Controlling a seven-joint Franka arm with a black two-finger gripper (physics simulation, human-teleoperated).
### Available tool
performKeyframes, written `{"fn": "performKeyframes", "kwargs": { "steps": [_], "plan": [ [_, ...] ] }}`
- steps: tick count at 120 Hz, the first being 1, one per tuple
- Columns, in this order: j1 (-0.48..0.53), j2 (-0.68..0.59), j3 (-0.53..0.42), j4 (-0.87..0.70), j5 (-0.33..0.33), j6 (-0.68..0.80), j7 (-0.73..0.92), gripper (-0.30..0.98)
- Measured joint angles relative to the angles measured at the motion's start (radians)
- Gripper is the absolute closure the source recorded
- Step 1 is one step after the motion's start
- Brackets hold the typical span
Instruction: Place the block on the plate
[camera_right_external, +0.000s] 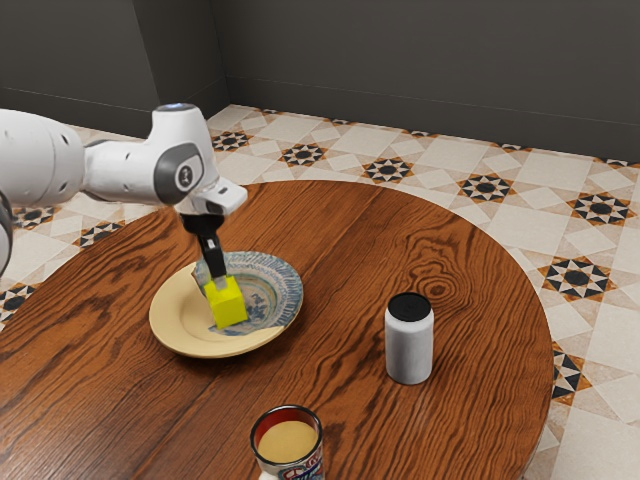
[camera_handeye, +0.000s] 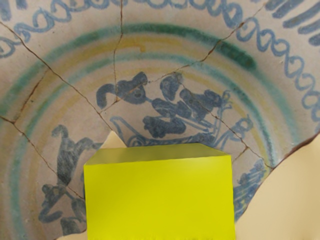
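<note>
Nearest the camera in the exterior view, at its lower edge, stands an open tin (camera_right_external: 303, 468), red inside the rim, with something tan in it; farther back and toward the exterior view's right is a silver can (camera_right_external: 409, 348) with a black top, upright on the round wooden table (camera_right_external: 370, 250). Toward the exterior view's left sits the plate (camera_right_external: 178, 312), part plain cream, part patterned in blue; the white arm (camera_right_external: 130, 172) reaches over it, and the black gripper (camera_right_external: 212, 284) points down above its inner part. Its jaws are closed on the yellow block (camera_right_external: 229, 305), which sits between their tips and reaches below them; the block is over the plate, though I cannot tell whether its underside touches it.

In the wrist view the block is large, right under the hand, with one flat face toward the camera; around it spreads the plate's painted surface, with blue figures (camera_handeye: 170, 107), green and yellow rings and thin dark crack lines; plain cream areas lie beside the painted part.
</note>
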Motion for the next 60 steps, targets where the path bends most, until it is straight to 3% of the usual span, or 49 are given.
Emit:
{"fn": "performKeyframes", "kwargs": {
  "steps": [22, 60],
  "plan": [
    [-0.032, -0.075, 0.000, -0.001, 0.000, -0.032, 0.005, 0.01],
    [-0.196, -0.209, -0.027, 0.055, 0.000, -0.182, 0.009, 0.00]
  ]
}}
